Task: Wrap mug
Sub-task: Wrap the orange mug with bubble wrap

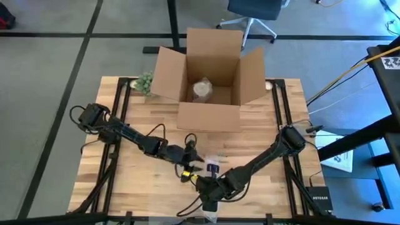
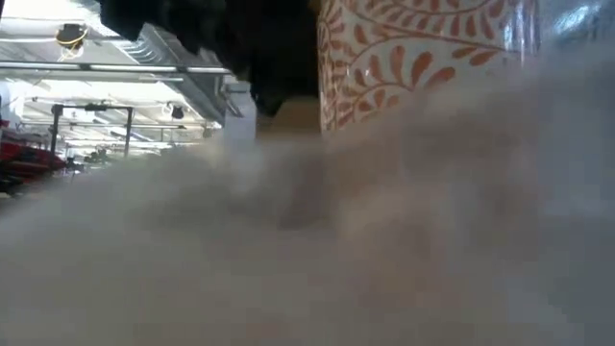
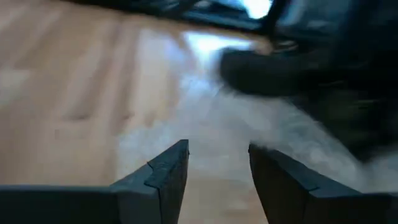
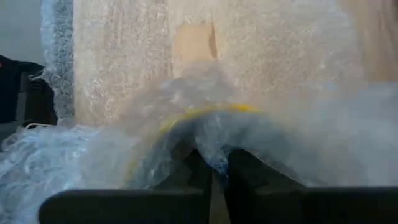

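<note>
- A butcher-block table [image 1: 125,181] stands on grey floor, with an open cardboard box [image 1: 209,87] at its far edge and an office chair [image 1: 253,12] beyond.
- The mug [image 2: 413,58], white with an orange leaf pattern, shows its pattern only in the low view, behind a foreground haze of bubble wrap [image 4: 124,74]. From above it is hidden under the two wrists at the near-centre of the table.
- The right gripper [image 4: 217,168] has its jaws pressed together on a fold of the bubble wrap, a yellow edge showing through the film just ahead of the tips.
- The left gripper [image 3: 217,168] hangs with jaws apart and nothing between them; wrap lies just ahead and the other arm's dark body close beyond.
- A wrapped bundle [image 1: 203,90] already sits inside the box; a small green plant [image 1: 145,81] stands beside its flap.
- Risk, as I judge it: the pinch holds only thin film, so a pull could tear it or slip free. The wrists are also crowded, so a clash could tip the mug.
</note>
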`<state>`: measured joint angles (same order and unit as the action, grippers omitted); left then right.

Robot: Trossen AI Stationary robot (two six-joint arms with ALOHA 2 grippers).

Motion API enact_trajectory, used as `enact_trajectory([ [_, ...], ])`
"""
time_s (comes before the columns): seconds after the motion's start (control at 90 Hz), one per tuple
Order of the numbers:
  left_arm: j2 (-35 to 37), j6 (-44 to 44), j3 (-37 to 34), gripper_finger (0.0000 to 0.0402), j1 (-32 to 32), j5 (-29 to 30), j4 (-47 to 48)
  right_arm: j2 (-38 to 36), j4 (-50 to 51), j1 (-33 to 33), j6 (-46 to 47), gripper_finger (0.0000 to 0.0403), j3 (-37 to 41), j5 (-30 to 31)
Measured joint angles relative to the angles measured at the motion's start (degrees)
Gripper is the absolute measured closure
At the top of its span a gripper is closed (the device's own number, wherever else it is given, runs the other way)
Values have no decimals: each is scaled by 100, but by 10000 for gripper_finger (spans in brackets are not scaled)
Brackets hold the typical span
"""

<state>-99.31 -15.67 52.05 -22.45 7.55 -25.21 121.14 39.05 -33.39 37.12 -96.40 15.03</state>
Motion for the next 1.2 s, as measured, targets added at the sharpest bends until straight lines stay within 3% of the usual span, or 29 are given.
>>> enact_trajectory([
  [0.211, 9, 566, 109, 247, -404, 51, -115, 0, -4, 0, -15, 391, -2, 32],
  [0.5, -509, 263, 136, 247, -429, 158, -166, 0, 24, 4, -7, 391, -27, -1],
  [0.844, -483, 275, 129, 247, -407, 159, -132, 4, 795, 2, -148, 388, -928, -124],
  [1.2, -483, 262, 125, 247, -410, 161, -127, -4, 3117, -37, -13, 287, -2195, -242],
])
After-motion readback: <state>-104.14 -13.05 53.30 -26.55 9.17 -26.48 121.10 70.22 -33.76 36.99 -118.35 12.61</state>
